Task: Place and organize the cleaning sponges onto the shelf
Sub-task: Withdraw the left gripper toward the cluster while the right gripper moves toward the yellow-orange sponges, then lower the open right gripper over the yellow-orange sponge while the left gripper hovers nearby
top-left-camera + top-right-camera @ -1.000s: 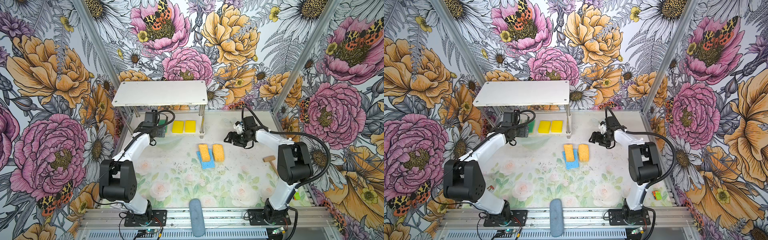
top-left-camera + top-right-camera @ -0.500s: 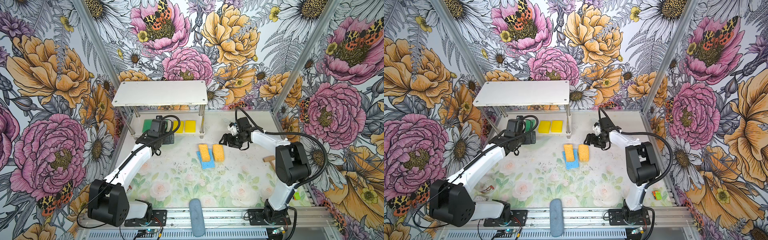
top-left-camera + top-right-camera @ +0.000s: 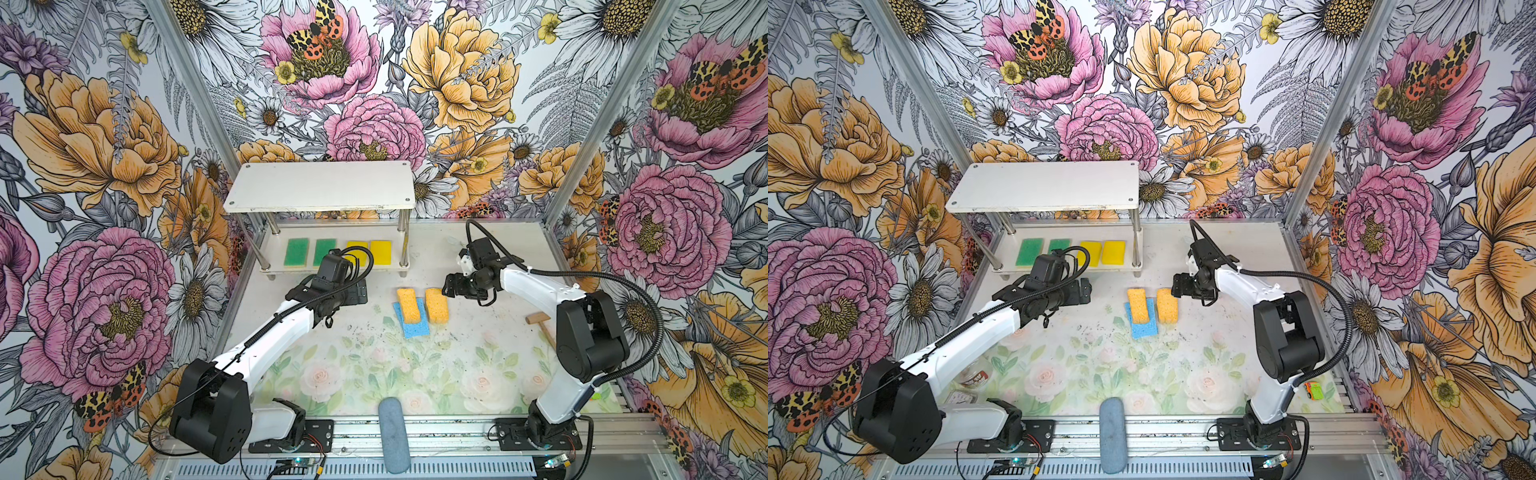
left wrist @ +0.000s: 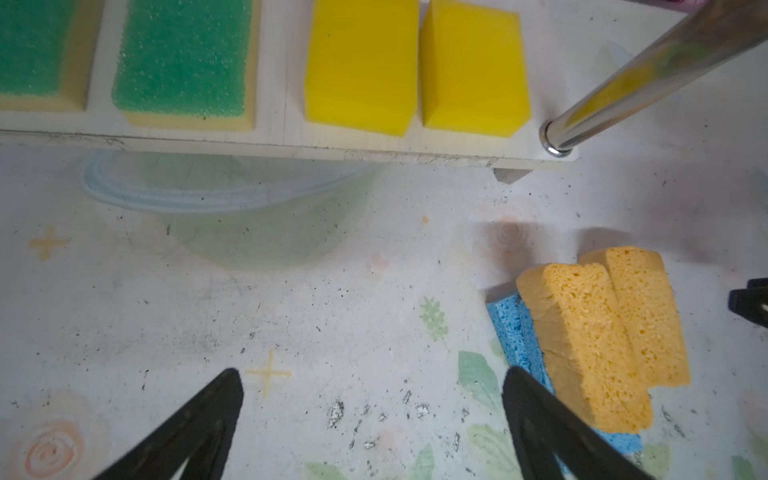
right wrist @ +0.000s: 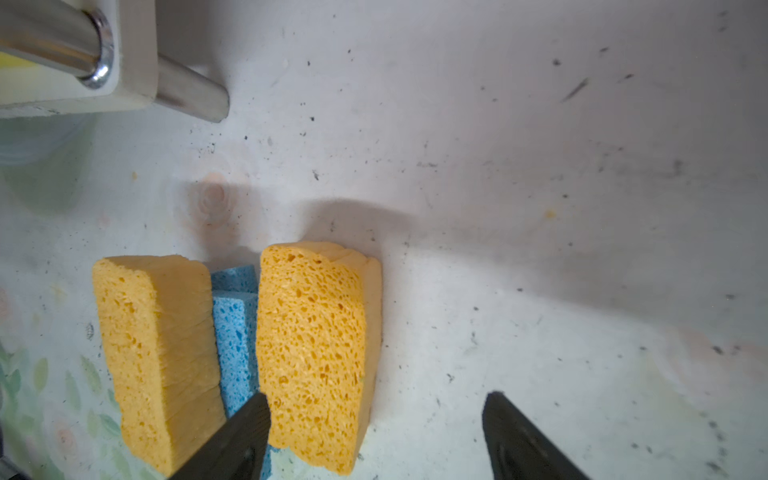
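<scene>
The white two-tier shelf (image 3: pixel 320 188) stands at the back left. On its lower board lie two green-topped sponges (image 3: pixel 296 251) (image 4: pixel 183 62) and two yellow sponges (image 3: pixel 381 252) (image 4: pixel 361 66) in a row. On the table, one pale orange sponge rests over a blue sponge (image 3: pixel 412 328) and another lies beside it. My left gripper (image 3: pixel 360 292) (image 4: pixel 372 386) hangs open over bare table in front of the shelf, left of that pile. My right gripper (image 3: pixel 451 286) (image 5: pixel 376 411) is open at the pile. The nearer orange sponge (image 5: pixel 316 345) sits below its fingers, close to one fingertip (image 5: pixel 249 428).
A grey-blue cylinder (image 3: pixel 392 432) lies at the front edge, a small wooden mallet (image 3: pixel 538 322) at the right beside the right arm. A small toy car (image 3: pixel 1312 390) sits at the front right. Floral walls close in the sides and back.
My left gripper drew back from under the shelf toward the front and right, leaving a green sponge on the lower board. My right gripper barely moved and stayed just as open.
</scene>
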`<state>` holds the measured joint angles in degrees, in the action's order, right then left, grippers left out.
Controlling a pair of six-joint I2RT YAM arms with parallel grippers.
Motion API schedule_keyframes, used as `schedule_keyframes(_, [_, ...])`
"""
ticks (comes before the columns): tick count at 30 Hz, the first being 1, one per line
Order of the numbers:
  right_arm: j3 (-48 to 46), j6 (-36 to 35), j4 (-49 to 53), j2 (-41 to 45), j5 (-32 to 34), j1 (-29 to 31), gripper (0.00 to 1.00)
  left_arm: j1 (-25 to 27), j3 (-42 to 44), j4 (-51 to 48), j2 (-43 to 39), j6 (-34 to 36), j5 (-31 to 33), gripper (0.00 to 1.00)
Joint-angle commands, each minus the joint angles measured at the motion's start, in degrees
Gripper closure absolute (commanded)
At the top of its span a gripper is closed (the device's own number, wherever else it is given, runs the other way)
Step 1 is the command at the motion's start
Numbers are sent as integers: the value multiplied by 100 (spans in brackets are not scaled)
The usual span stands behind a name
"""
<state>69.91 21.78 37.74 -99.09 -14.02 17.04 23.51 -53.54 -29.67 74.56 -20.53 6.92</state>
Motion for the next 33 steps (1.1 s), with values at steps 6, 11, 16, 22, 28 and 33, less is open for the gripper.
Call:
schedule_keyframes(6, [-87,-198,511,64,1276,62,17,14,49,308,-109,-181,-277,1])
schedule_keyframes(11, [-100,-270,510,-183,1454,191,17,16,106,312,-126,-233,-263,1])
schedule_keyframes(16, [-24,-323,506,-365,1604,347,17,17,124,311,-87,-232,-260,1])
schedule_keyframes(22, [151,-385,505,-691,1595,609,17,28,123,321,-21,-250,-295,1])
schedule_keyframes(28, [349,-396,504,-887,1589,856,17,20,131,322,31,-233,-285,1])
schedule_keyframes(33, [531,-376,506,-1018,1521,1126,17,32,122,335,101,-226,-357,1])
